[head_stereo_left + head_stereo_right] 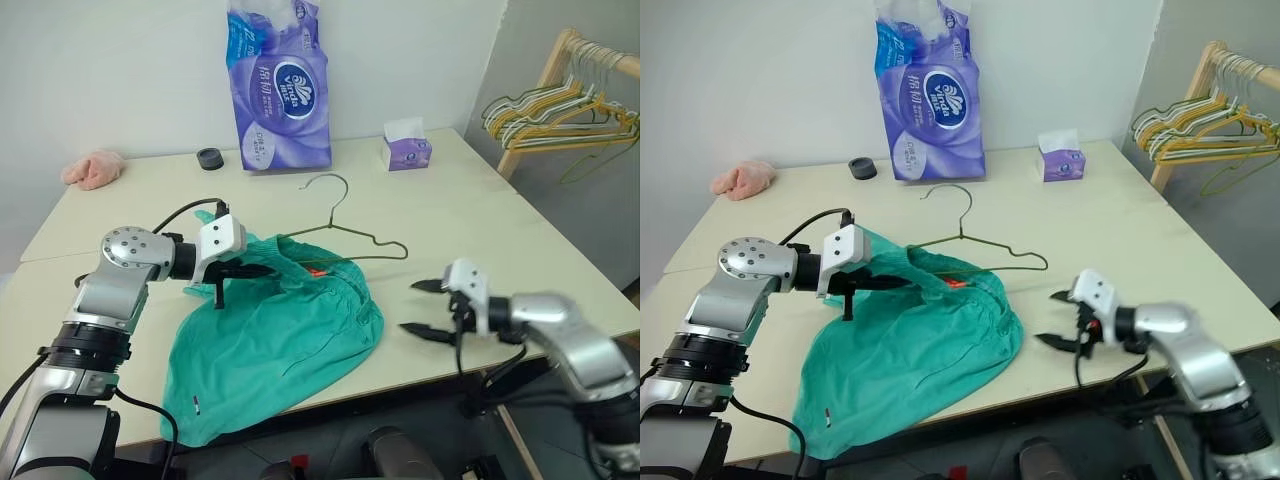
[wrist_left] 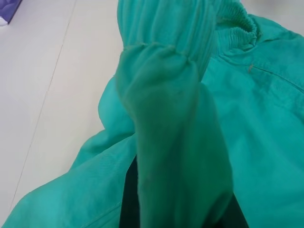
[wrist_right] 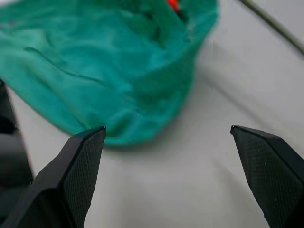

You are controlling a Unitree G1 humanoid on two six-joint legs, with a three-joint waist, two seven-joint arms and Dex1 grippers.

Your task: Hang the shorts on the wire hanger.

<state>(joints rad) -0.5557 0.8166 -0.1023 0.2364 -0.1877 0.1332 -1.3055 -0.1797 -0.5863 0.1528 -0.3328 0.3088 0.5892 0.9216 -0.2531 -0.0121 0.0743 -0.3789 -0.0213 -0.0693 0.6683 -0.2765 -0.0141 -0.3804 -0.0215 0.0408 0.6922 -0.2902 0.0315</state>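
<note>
The teal-green shorts lie crumpled on the table, reaching down to its front edge. My left gripper is shut on their gathered waistband at the upper left and holds it slightly raised. The thin wire hanger lies flat just behind the shorts with its hook pointing away from me. Its left end runs under the waistband. My right gripper hovers open and empty to the right of the shorts, apart from them. In the right wrist view its fingers frame bare table, with the shorts beyond.
A purple tissue pack, a small tissue box and a black round object stand at the back of the table. A pink cloth lump lies far left. A wooden rack with several hangers stands to the right.
</note>
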